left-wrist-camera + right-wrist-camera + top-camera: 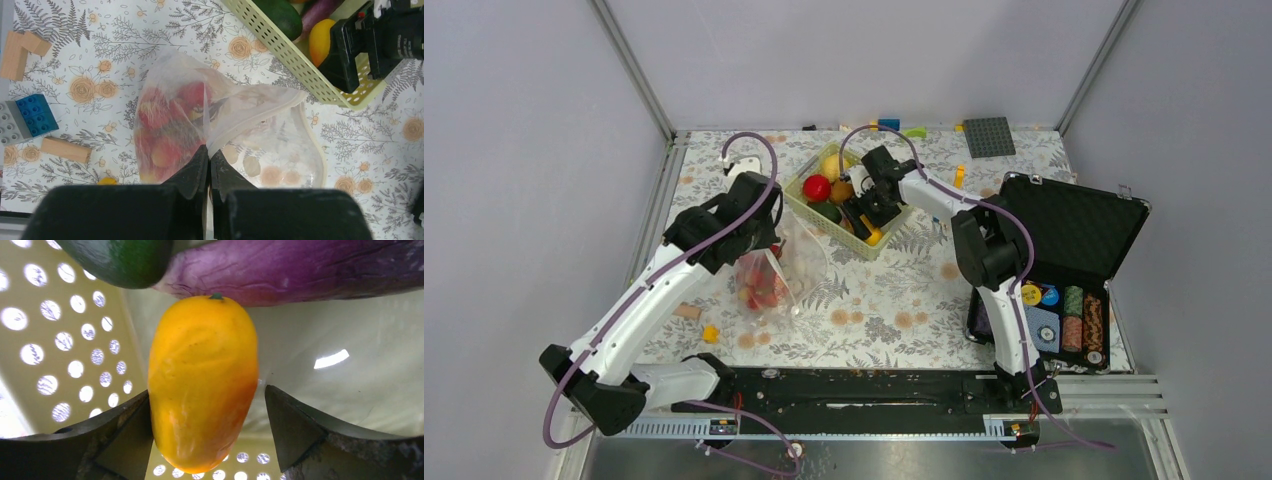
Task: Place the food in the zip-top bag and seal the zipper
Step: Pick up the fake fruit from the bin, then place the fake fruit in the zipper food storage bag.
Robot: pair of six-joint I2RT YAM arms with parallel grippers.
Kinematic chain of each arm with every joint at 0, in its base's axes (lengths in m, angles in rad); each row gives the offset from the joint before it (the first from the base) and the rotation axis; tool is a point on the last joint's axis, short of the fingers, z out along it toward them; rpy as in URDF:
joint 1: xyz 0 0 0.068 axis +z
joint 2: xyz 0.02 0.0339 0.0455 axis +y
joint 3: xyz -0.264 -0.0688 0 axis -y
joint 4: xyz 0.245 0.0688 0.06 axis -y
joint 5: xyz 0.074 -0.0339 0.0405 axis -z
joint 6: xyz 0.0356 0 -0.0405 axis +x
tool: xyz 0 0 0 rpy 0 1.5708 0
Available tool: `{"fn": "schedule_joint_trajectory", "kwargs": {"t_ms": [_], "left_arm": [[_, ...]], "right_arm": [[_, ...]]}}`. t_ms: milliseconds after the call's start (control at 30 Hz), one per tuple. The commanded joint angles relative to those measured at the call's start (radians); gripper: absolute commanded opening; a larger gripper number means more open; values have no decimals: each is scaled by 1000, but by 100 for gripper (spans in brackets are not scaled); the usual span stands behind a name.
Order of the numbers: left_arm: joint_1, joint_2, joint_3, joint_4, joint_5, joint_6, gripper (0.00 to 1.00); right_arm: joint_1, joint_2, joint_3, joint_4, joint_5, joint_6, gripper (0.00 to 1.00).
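The zip-top bag (pixel 776 275) hangs over the flowered table, clear and crinkly, with red and yellow food (pixel 165 125) inside it. My left gripper (pixel 209 155) is shut on the bag's mouth edge, where the zipper strip (pixel 260 120) runs, and holds the mouth open. My right gripper (pixel 207 410) reaches into the pale green basket (pixel 796 190) and stands open around a yellow mango (pixel 202 375). One finger touches the mango; the other stands apart from it. A purple eggplant (pixel 300 270) and a green fruit (pixel 120 260) lie just beyond the mango. A red fruit (pixel 816 187) sits further back in the basket.
An open black case (pixel 1074 230) with poker chips lies at the right. A grey baseplate (pixel 989 137) sits at the back. Wooden blocks (pixel 20 50) and a blue and grey brick (pixel 27 117) lie left of the bag.
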Motion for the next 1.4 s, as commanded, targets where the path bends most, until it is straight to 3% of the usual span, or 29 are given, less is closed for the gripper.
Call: {"fn": "schedule_joint_trajectory", "kwargs": {"t_ms": [0,67,167,300,400,733,1033,1200,1367], "left_arm": [[51,39,74,-17,47,21,0],[77,46,75,-18,59,20,0],[94,42,76,-19,71,25,0],[101,32,104,-21,63,50,0],[106,17,132,-28,54,56,0],[110,2,129,-37,42,42,0],[110,12,99,-9,99,47,0],[111,7,93,-4,115,51,0],[111,-6,70,7,142,51,0]], "right_arm": [[7,7,53,-56,82,-56,81],[6,8,56,-56,84,-51,75],[7,-2,71,-52,71,-19,53],[6,-54,46,21,30,41,32],[7,-108,28,55,14,91,24],[5,-435,-192,249,40,317,18],[38,-739,-488,698,-457,501,18],[183,-818,-535,802,-397,474,18],[293,-783,-569,975,-327,525,18]]}}
